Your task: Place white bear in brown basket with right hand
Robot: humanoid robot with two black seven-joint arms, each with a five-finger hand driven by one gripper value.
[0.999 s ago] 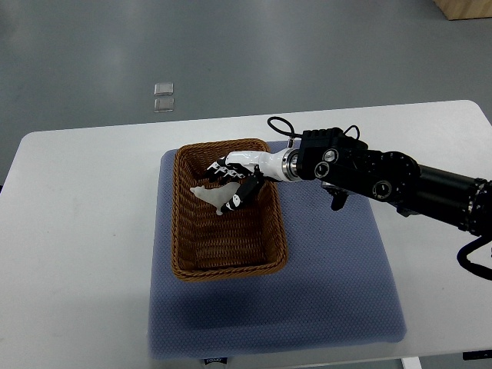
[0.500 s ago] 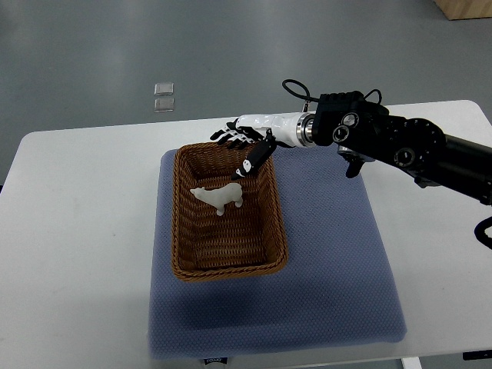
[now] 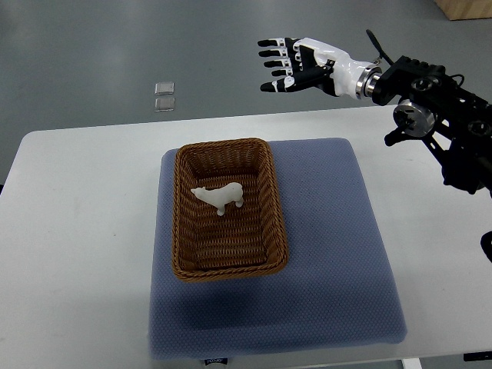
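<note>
Top view: small white toy bear (image 3: pixel 220 197) lies inside the brown rectangular wicker basket (image 3: pixel 184 246) on a blue-grey textured mat (image 3: pixel 330 246); right hand (image 3: pixel 296 64) hovers beyond the table, fingers spread, empty.

Lab/test rm: bare white table (image 3: pixel 84 231), grey floor (image 3: pixel 92 54), blue mat (image 3: pixel 330 261).

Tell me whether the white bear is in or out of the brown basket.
In. The white bear lies on the woven floor of the brown basket, inside its rim. The right hand is open and well clear, above the table's far edge.
</note>
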